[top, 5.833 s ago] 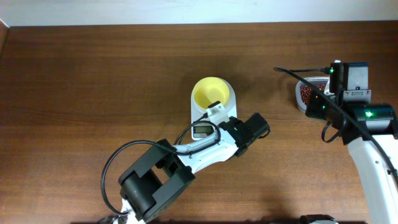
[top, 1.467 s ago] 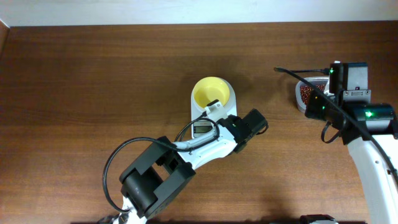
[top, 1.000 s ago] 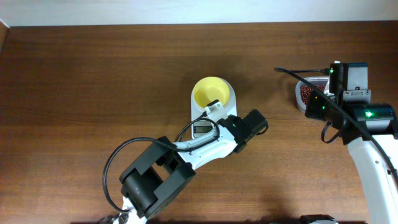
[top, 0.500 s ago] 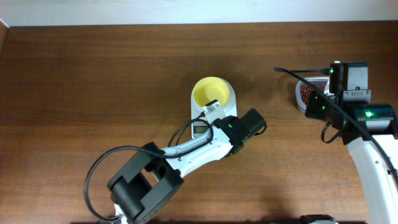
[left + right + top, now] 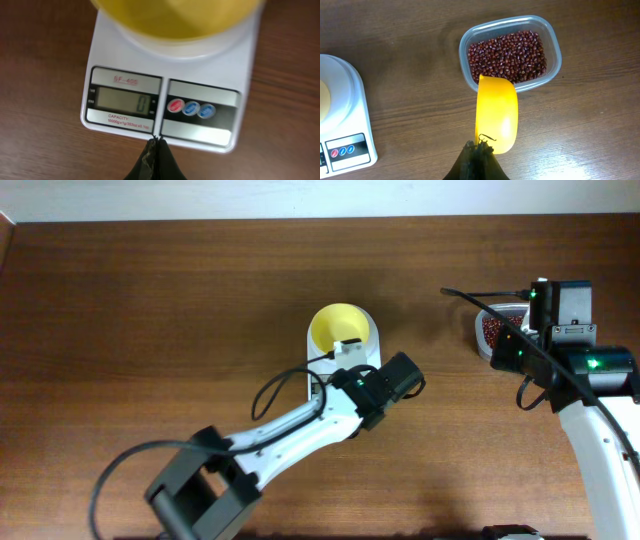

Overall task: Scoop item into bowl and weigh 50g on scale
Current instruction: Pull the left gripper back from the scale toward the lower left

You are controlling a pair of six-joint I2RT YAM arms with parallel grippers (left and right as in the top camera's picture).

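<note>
Left claw (image 5: 156, 147): clenched, tips pinched together on nothing, poised just at the near edge of the scale (image 5: 215, 65), below the seam between display (image 5: 124, 102) and buttons (image 5: 190, 108).
Right claw (image 5: 479, 147): clenched on the handle end of a yellow scoop (image 5: 496, 112), which points away from the wrist.
Scoop: far lip lies over the near rim of the tub (image 5: 555, 50), at the edge of the heap; whether it touches cannot be told.
Beans (image 5: 512, 52): dark red, heaped in the clear tub, which stands on the table (image 5: 150, 330) to the right of the scale and apart from it.
Bowl (image 5: 337, 328): pale yellow, seated on the scale's platform, beyond the display.
Display: reads 0.
Buttons: one red and two blue, in a row right of the display.
Scale: white, flat on the table, display end toward the left arm.
</note>
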